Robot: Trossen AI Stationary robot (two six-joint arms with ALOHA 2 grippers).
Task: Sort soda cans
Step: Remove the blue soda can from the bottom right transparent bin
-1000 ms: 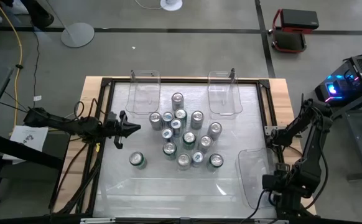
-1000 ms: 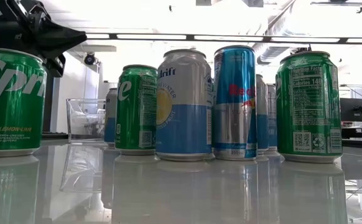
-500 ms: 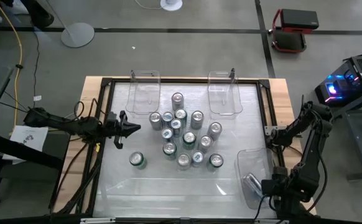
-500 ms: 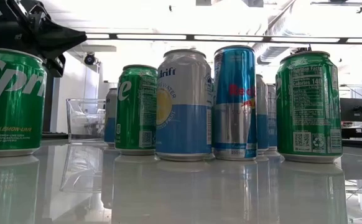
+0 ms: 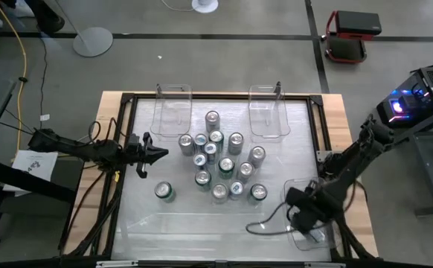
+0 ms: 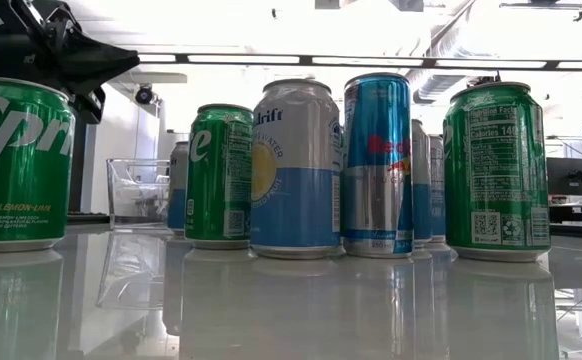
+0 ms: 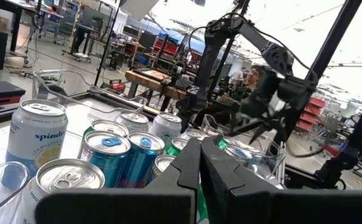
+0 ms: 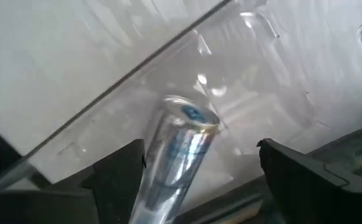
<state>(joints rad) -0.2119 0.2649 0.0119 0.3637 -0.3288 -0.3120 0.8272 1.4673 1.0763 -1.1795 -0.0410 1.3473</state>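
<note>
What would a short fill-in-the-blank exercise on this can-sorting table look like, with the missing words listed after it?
1. The right gripper is over the clear bin at the table's right edge, its fingers ____.
2. The slim can between those fingers lies on its ____.
3. The left gripper, waiting left of the cluster of cans, is ____.
4. The two bins at the far edge hold ____ cans.

Missing words: open; side; shut; no

The right tool now sits over the clear bin at the worktop's right front corner, its arm swung inward from the edge. Its fingers spread wider, and a slim silver-blue can lies between them, inside the bin.
</note>
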